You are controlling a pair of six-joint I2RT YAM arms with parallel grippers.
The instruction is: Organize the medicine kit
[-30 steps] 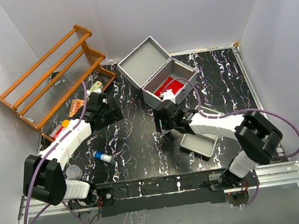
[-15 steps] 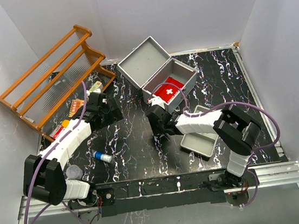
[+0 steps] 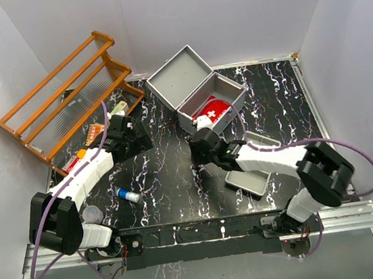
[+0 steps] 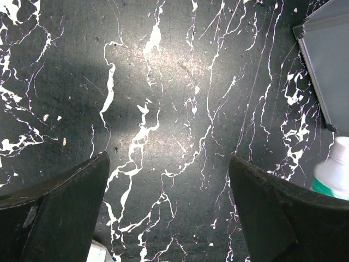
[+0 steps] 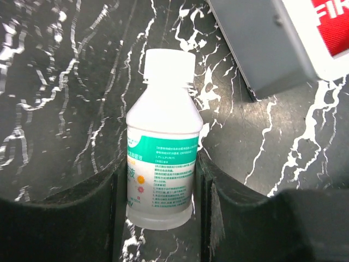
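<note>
The medicine kit (image 3: pixel 231 85) is a light-grey metal case at the back centre, its lid (image 3: pixel 179 76) thrown open to the left. A red first-aid pouch (image 3: pixel 211 111) lies inside. My right gripper (image 3: pixel 200 142) sits just in front of the kit. In the right wrist view it (image 5: pixel 158 180) is shut on a white bottle (image 5: pixel 163 142) with a green label, held above the black marbled table beside the kit's corner (image 5: pixel 267 52). My left gripper (image 3: pixel 135 135) hovers left of the kit, open (image 4: pixel 169 164) over bare table. A white and green bottle (image 4: pixel 334 174) shows at that view's right edge.
An orange-brown slatted rack (image 3: pixel 65 93) leans at the back left, with small packets (image 3: pixel 94 132) at its foot. A grey tray (image 3: pixel 249 176) lies under my right arm. A blue-capped tube (image 3: pixel 129 195) and a small jar (image 3: pixel 92 213) lie near the left arm's base.
My right gripper's jaws have closed in on the white bottle, and the right arm shifted a little in front of the kit. The left arm has not moved.
</note>
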